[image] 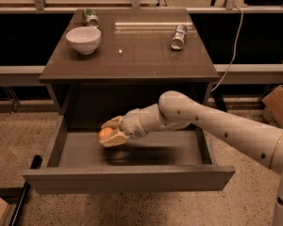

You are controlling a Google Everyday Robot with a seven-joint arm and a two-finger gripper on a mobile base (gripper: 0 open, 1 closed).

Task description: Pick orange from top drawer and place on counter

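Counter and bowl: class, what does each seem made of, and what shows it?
The counter: probably laminate or polished stone, dark brown, glossy; it reflects lights. The bowl: likely glazed ceramic, white, faint sheen. The gripper, over the drawer, holds the orange.

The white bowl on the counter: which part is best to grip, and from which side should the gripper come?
Take the white bowl by its rim, from straight above, one finger inside and one outside. It stands upright and open on the counter, and its round body looks too wide to span. At present the gripper is in the top drawer, shut on the orange.
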